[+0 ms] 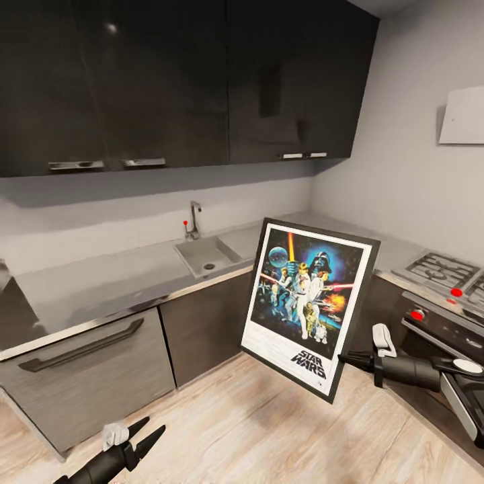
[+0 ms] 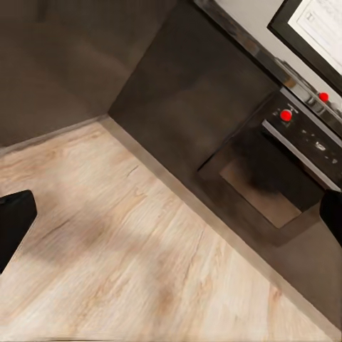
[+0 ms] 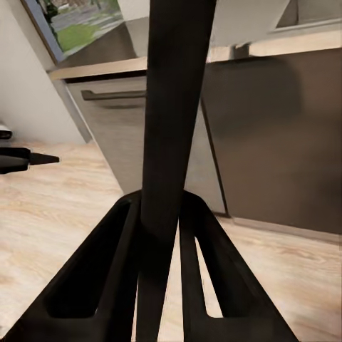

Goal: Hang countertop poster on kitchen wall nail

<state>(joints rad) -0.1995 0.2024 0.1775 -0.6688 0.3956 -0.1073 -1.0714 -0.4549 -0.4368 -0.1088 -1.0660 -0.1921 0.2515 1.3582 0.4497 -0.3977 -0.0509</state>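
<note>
Kitchen corner with dark glossy cabinets up top and a pale grey L-shaped desk running along the wall, with a steel sink and tap set in it. Over on the right side there's a hob with grey grates, red knobs below it, and an oven front underneath. Light wood floor.

The poster is off the desk, held up in the air in front of the lower cabinets, tilted a bit, picture side facing the head camera. The right gripper is pinching it at the lower right edge of the frame. In the right wrist view you see the black frame edge running straight up between the two fingers, which are pressed against it.

The left gripper hangs low over the floor at the bottom left, fingers spread apart with nothing between them. Its wrist view looks down at the floor and the oven, with a corner of the poster at the edge.
</note>
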